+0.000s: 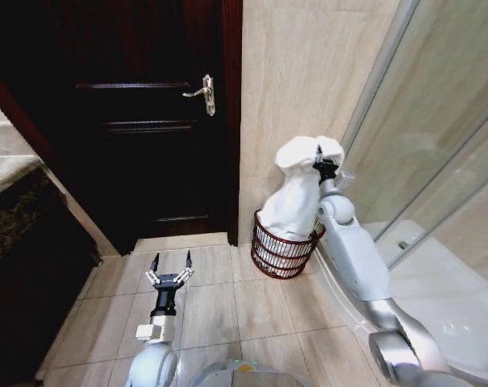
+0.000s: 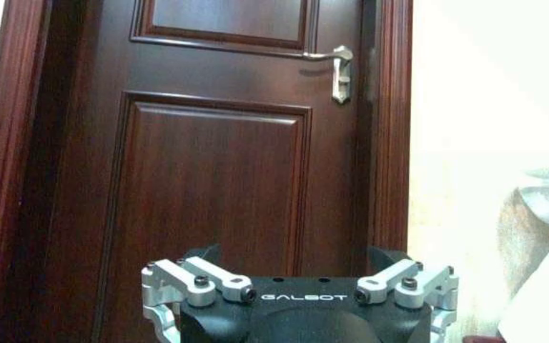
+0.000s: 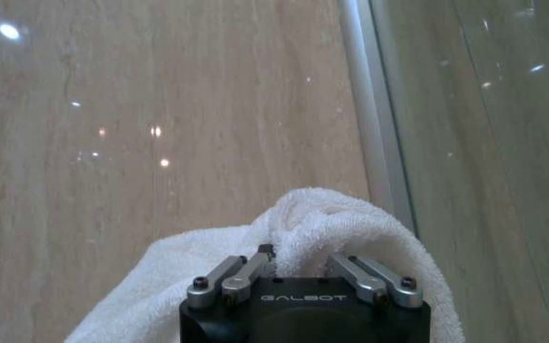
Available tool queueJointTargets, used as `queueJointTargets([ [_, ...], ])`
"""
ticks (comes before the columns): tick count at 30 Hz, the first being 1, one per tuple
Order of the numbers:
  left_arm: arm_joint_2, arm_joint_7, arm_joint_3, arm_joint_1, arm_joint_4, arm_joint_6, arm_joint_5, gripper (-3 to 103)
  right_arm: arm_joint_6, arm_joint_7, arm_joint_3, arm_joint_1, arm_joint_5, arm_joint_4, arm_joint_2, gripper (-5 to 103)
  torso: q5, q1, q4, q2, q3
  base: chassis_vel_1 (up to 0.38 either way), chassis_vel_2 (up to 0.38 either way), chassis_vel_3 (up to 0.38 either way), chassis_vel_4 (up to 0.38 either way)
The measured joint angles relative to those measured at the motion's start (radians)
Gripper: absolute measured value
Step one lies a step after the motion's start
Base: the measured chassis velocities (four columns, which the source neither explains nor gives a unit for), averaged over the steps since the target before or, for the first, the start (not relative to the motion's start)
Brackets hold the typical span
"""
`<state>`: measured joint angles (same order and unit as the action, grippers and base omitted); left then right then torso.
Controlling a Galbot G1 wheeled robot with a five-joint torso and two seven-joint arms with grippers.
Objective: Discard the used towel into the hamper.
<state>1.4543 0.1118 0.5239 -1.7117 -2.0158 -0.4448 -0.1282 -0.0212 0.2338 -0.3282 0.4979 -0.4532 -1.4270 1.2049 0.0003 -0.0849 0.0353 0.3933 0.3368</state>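
Towel point(image 1: 302, 192) is bunched up in the right gripper point(image 1: 323, 168), fingers clamped into the top of the wad, and the rest of it hangs straight down with its tail already dipping inside the hamper point(image 1: 282, 251). From the gripper, the hamper is at about 7 o'clock in the head view, below and a touch toward the door, tucked against the tiled wall next to the shower glass.

To do the drop cleanly I'd say come down a bit more first, so most of the cloth is inside the rim before letting go. Release from this height and the top-heavy wad could flop over the edge, probably on the shower side. A small nudge toward the basket's middle wouldn't hurt either.

Left gripper point(image 1: 170, 270) is idle, low over the floor tiles facing the door, fingers spread wide and holding nothing.
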Motion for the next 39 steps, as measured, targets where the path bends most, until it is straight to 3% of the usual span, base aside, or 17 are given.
queueJointTargets([
  [11, 0.005, 0.000, 0.006, -0.003, 0.003, -0.006, 0.005, 100, 0.039, 0.024, 0.130, 0.080, -0.037, -0.104, 0.045, 18, -0.0007, 0.000, 0.0008, 0.000, 0.000, 0.000, 0.000, 0.000, 0.000],
  [22, 0.009, 0.001, 0.004, -0.009, 0.001, -0.020, 0.001, 100, 0.104, 0.089, 0.102, 0.163, 0.020, -0.006, 0.045, 18, -0.0001, 0.000, 0.0000, 0.000, 0.000, 0.000, 0.000, 0.000, 0.000],
  [31, 0.004, 0.001, -0.001, -0.004, 0.009, -0.021, 0.002, 100, 0.142, 0.061, 0.069, 0.211, 0.014, 0.056, 0.044, 18, -0.0007, 0.000, 0.0003, 0.000, 0.000, 0.000, 0.000, 0.000, 0.000],
  [34, 0.000, 0.001, 0.003, -0.003, 0.010, -0.021, 0.000, 100, 0.192, 0.045, 0.064, 0.229, -0.016, 0.057, 0.047, 18, 0.0000, 0.000, 0.0004, 0.000, 0.000, 0.000, 0.000, 0.000, 0.000],
  [39, -0.006, 0.001, 0.022, 0.002, 0.004, -0.005, -0.002, 100, 0.401, 0.027, 0.062, 0.247, -0.125, -0.002, 0.027, 18, -0.0005, 0.000, 0.0003, 0.000, 0.000, 0.000, 0.000, 0.000, 0.000],
])
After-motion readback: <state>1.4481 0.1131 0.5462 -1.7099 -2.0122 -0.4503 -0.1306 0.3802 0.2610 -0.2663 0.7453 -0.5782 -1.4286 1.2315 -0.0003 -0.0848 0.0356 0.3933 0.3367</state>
